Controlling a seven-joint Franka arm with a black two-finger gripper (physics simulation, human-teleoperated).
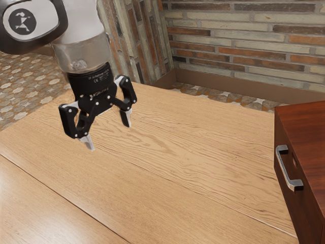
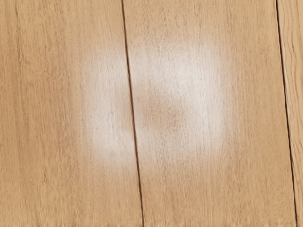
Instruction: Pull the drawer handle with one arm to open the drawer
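Black claw (image 1: 108, 133) agape, far from drawer handle (image 1: 288, 168)

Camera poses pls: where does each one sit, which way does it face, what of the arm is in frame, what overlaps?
Exterior view: beside the arm, above the table, looking across it toward the brick wall; the drawer and its handle sit at the exterior view's right; it shows the arm and the open pincer hanging above the wood.
Wrist view: on the hand, facing straight down at the planks, with a seam between them.
Shared: the wooden table top.
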